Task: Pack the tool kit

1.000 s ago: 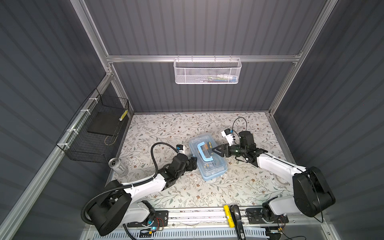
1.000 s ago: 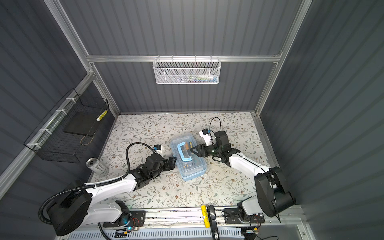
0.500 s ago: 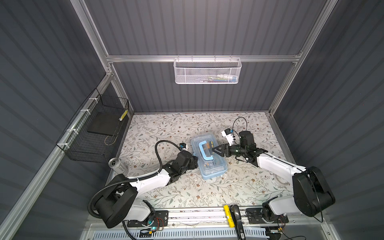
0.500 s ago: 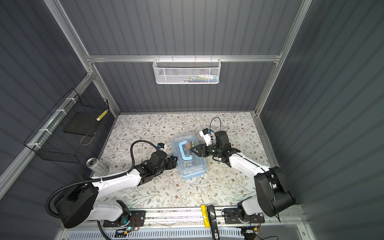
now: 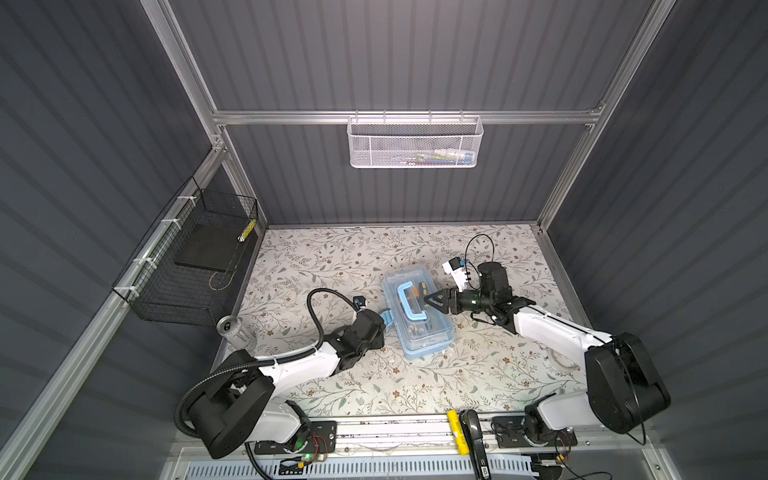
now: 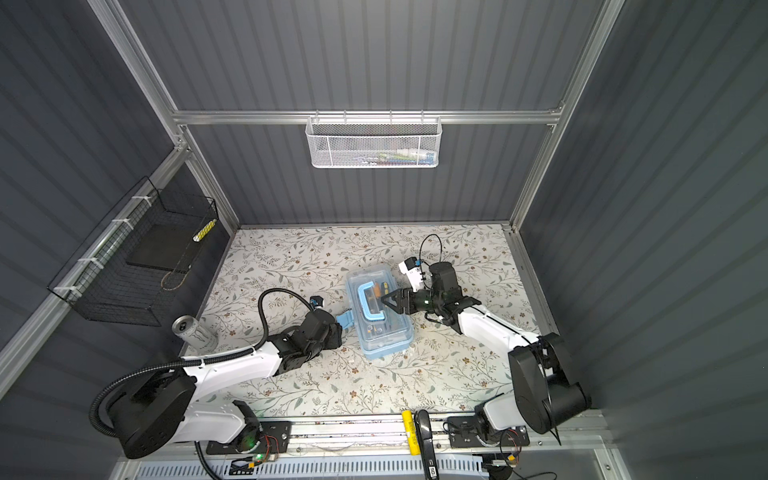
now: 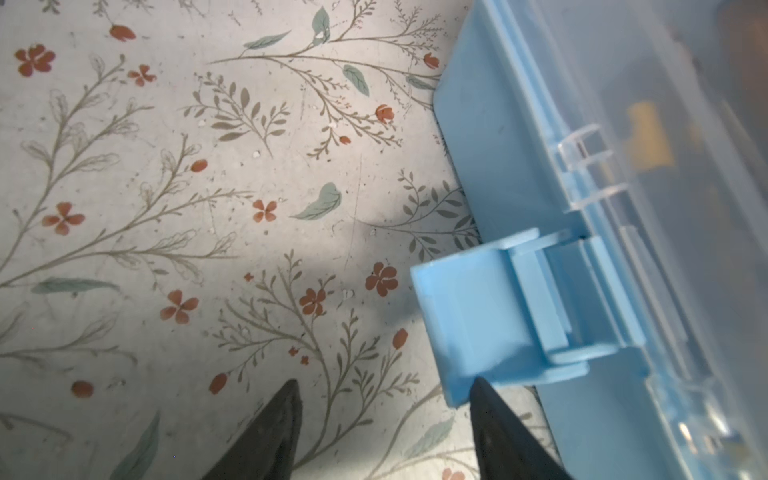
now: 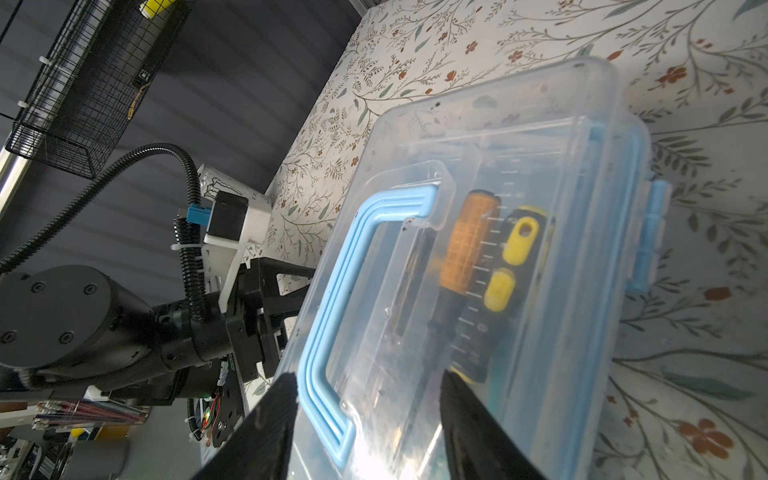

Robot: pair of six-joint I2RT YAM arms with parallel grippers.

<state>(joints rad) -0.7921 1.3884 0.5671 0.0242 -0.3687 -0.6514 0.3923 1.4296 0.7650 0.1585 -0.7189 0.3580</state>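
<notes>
In both top views one tool kit [image 5: 419,332] lies near the middle of the floral table [image 5: 332,257], its clear lid [image 5: 428,338] down, with one blue handle [image 5: 405,297] flat on top and one blue latch [image 5: 387,319] sticking out of its left side. Two arms flank it. The left gripper [image 5: 380,328] sits low just left of the latch, its jaws hidden under the wrist. The right gripper [image 5: 426,300] reaches over the lid from the right, jaws parted. One white mesh basket [image 5: 415,143] hangs on the far wall and one black wire basket [image 5: 187,266] on the left wall, with one can [image 5: 232,328] at the table's left edge; all three are well apart from the kit. In the left wrist view the left gripper [image 7: 385,381] shows two dark fingertips [image 7: 494,415] moderately apart over bare table, nothing between them. One tip meets the latch [image 7: 478,316] corner, but I cannot tell if they touch. In the right wrist view the right gripper [image 8: 370,380] straddles the handle [image 8: 328,332] end at medium width, clamping nothing. Under the lid lie one orange-handled screwdriver [image 8: 467,245] and two yellow tool ends [image 8: 521,241], and the left arm [image 8: 83,316] stands beyond the kit
</notes>
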